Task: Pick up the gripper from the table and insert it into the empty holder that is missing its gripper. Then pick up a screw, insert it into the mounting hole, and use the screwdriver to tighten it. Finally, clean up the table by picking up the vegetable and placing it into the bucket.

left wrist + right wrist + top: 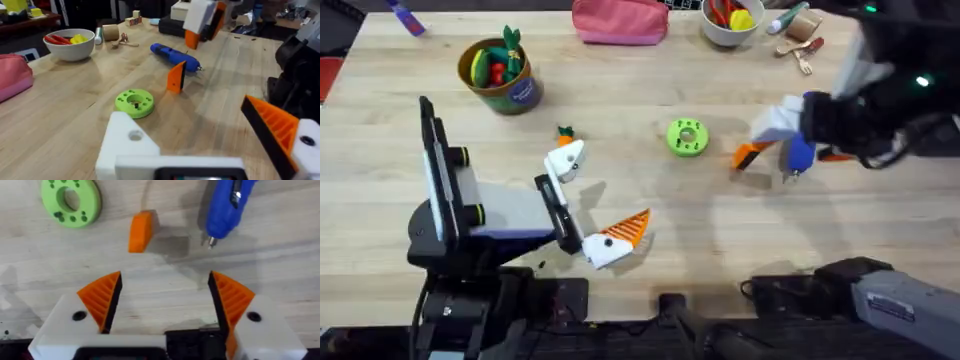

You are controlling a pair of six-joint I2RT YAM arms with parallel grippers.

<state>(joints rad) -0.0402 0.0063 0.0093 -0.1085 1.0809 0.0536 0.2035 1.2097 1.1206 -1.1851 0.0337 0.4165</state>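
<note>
Right gripper (165, 302) wide open above the worktop (165, 260), orange fingertip (140, 231) just ahead off-centre beside the screwdriver (226, 207); descending misaligned could topple it.

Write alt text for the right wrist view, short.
The right gripper, open with both orange ribbed pads fitted, hovers over a wooden table above a loose orange fingertip. Past it lie a green perforated disc and the tip of a blue screwdriver.
</note>
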